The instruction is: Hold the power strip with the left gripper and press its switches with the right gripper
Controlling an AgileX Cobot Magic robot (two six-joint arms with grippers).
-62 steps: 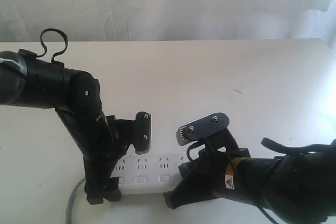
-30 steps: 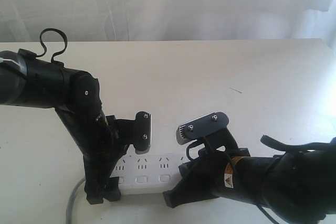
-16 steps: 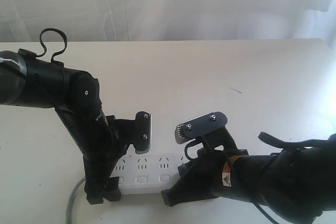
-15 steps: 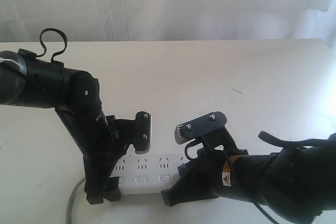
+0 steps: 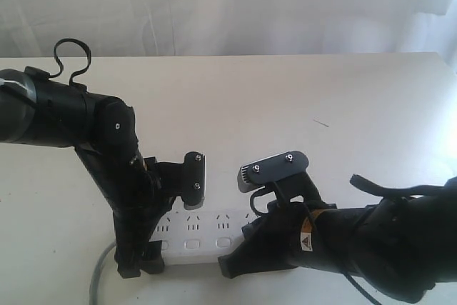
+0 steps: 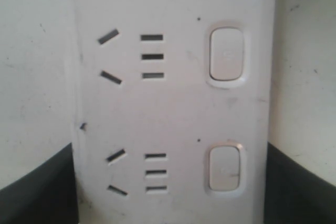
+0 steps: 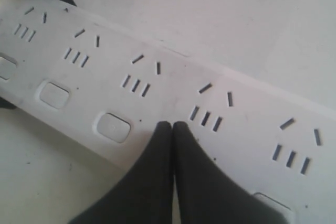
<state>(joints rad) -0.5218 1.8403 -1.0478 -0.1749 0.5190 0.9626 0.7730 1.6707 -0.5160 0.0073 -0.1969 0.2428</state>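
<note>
White tabletop [image 5: 300,98]: the left gripper [image 6: 169,203] clamps the power strip [image 7: 173,80]; the right gripper [image 7: 171,127], jaws pressed together, touches the strip beside a switch [image 7: 112,126], perhaps covering another

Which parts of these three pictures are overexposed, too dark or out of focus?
Exterior view: the white backdrop and the right end of the table are washed out, while the left arm and right arm are near-black with little detail. Left wrist view: even light, the power strip slightly soft. Right wrist view: the right gripper, close to the lens, is blurred; the sockets are sharper.
</note>
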